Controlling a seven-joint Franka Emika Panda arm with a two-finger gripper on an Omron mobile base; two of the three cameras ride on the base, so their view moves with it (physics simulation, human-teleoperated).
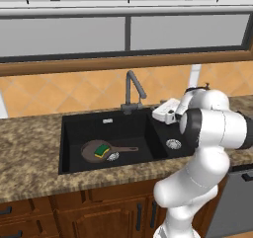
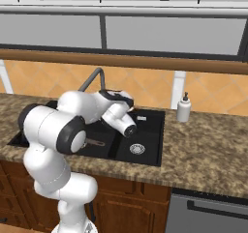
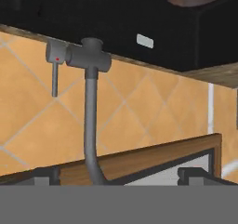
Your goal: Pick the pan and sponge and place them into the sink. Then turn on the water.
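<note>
While the round brown pan (image 1: 95, 151) lies in the black sink (image 1: 71, 133) with the green sponge (image 1: 102, 149) on it, the gripper (image 1: 166, 112) hangs by the curved grey faucet (image 1: 132, 90); whether its fingers are apart, I cannot tell.

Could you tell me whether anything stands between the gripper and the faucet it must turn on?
Nothing visible does. The pan with the sponge on it lies low in the sink, well aside. The hand view looks straight at the faucet and its lever, with open space before them.
</note>
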